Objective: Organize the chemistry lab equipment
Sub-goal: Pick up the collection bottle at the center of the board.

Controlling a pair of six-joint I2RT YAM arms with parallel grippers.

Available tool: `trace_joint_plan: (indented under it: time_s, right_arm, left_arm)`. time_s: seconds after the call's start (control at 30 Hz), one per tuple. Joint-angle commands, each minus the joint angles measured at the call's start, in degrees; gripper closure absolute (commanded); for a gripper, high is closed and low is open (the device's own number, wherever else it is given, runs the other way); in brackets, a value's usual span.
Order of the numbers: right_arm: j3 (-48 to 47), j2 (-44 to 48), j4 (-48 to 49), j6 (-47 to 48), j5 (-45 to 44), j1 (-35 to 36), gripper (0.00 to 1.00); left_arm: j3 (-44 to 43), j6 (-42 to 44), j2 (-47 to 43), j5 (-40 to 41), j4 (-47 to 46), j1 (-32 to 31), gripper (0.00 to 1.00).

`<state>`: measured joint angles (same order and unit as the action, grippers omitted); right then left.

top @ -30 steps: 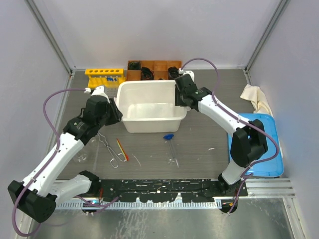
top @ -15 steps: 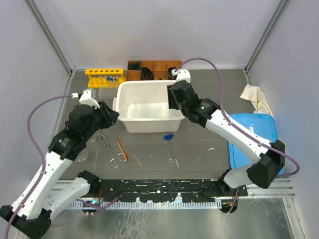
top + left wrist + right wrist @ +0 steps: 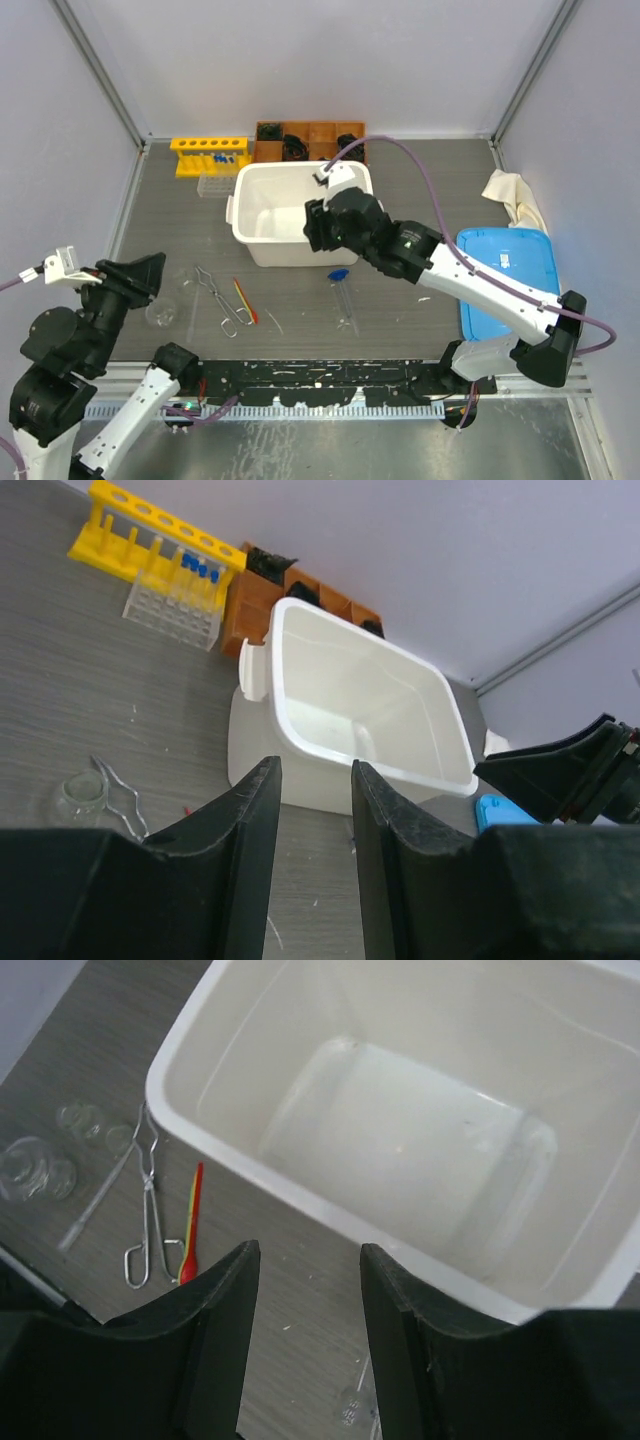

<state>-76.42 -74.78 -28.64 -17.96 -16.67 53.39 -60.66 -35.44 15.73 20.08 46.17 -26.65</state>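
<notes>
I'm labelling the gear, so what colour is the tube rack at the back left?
Yellow; the tube rack shows best in the left wrist view.

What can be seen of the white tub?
The white tub is a rectangular bin of glossy plastic, with rounded corners, a rolled rim and a tab handle on its left end. It stands upright and empty on the grey table, right in front of the brown tray. Nothing holds it.

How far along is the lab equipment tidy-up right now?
Early. Blue-capped tubes are racked at the back. The left gripper and right gripper are open, empty. The white tub holds nothing; tongs, red-orange stick, dropper and flask lie loose.
</notes>
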Motion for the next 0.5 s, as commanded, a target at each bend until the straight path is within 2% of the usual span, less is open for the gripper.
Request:
trace_joint_plan:
  time_s: [0.0, 0.13, 0.27, 0.33, 0.4, 0.47]
  right_arm:
    - [-0.41, -0.33, 0.28, -2.14, -4.55, 5.21, 0.5]
    - [-1.64, -2.09, 1.41, -1.38, -7.85, 5.79, 0.5]
    - [-3.14, -5.53, 2.6, 2.09, -18.78, 5.31, 0.48]
    - [-4.89, -8.12, 2.43, 2.85, -20.77, 2.24, 0.47]
    - [-6.42, -9.63, 2.38, 1.08, -12.84, -5.2, 0.47]
    - [-8.76, -11.02, 1.77, -1.17, 1.45, -14.24, 0.48]
  left_arm:
    - [-3.31, -1.61, 5.11, -2.32, 13.73, -0.02, 0.65]
    - [-2.32, -2.48, 5.66, -2.93, 18.58, 0.02, 0.69]
    - [0.13, -2.32, 7.5, 1.6, 17.84, 0.02, 0.72]
    - [0.97, -1.33, 11.48, 3.64, 15.99, 0.0, 0.72]
    - [1.0, -0.23, 16.49, 5.39, 13.08, 0.02, 0.72]
    - [-0.34, 0.94, 22.05, 8.3, 9.76, 0.02, 0.72]
